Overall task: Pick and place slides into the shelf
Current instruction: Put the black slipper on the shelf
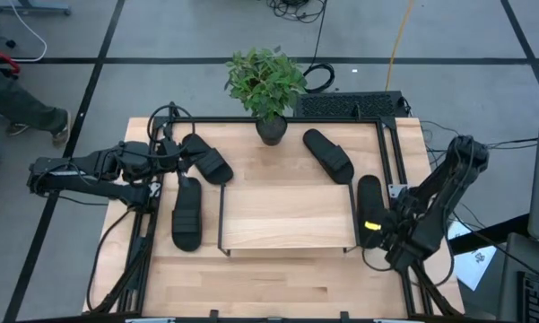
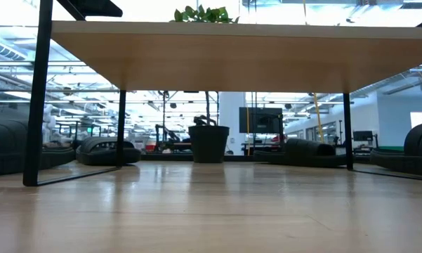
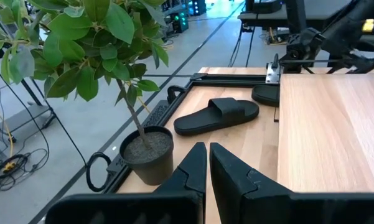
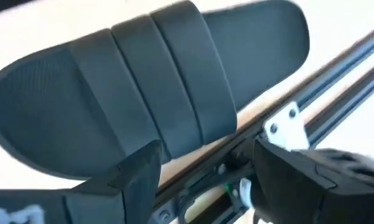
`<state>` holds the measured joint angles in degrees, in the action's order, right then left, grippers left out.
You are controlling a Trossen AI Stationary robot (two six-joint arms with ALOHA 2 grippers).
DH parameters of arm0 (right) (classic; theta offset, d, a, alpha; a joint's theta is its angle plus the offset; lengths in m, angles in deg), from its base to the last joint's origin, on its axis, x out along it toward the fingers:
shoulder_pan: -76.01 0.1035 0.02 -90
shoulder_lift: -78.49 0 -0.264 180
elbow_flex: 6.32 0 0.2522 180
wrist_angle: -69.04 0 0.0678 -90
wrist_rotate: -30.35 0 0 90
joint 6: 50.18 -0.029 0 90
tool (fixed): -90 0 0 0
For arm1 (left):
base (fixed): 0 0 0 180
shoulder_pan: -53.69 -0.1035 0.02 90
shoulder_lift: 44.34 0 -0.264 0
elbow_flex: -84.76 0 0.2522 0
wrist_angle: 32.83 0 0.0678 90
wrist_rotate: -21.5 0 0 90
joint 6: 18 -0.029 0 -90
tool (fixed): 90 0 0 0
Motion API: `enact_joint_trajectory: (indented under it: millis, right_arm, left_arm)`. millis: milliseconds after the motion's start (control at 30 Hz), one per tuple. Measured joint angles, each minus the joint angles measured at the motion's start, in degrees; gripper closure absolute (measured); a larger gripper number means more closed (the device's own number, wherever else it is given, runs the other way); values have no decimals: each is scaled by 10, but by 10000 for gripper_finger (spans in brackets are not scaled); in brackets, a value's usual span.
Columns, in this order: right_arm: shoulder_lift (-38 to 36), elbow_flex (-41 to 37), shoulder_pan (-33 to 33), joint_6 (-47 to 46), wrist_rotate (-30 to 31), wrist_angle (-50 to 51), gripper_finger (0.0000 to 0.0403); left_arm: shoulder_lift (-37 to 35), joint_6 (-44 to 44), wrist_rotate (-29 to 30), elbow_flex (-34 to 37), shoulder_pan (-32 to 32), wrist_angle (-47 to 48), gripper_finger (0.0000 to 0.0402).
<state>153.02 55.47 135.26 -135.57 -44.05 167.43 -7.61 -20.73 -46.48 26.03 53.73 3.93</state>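
Right pincer (image 4: 199, 180) part open, just above the slide (image 4: 149, 93) by the shelf (image 1: 287, 215) on its right-hand side. Left pincer (image 3: 206, 168) clenched, empty, near the plant pot (image 3: 146, 152). Shelf bare; you're at the pick approach. Next: lower, straddle the strap, close.

Four black slides (image 1: 186, 213) (image 1: 206, 158) (image 1: 328, 154) (image 1: 369, 210), one shelf (image 1: 287, 215), one potted plant (image 1: 266, 85), two arms

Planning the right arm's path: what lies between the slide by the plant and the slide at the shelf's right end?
Only bare tabletop, per the high view, separates the slide by the plant from the right-end slide.
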Motion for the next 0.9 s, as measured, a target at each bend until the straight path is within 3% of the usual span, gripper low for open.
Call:
enact_joint_trajectory:
  millis: [200, 333, 700, 900]
  right_arm:
    - [39, 0, 21, 21, 64, -6, 161]
    - [48, 0, 32, 61, 97, -63, 161]
    - [54, 0, 28, 56, 98, -115, 161]
    - [114, 0, 20, 68, 80, -100, 161]
  left_arm:
    - [0, 1, 0, 0, 0, 0, 380]
    - [0, 2, 0, 0, 0, 0, 380]
    - [0, 2, 0, 0, 0, 8, 380]
    - [0, 0, 0, 0, 0, 14, 380]
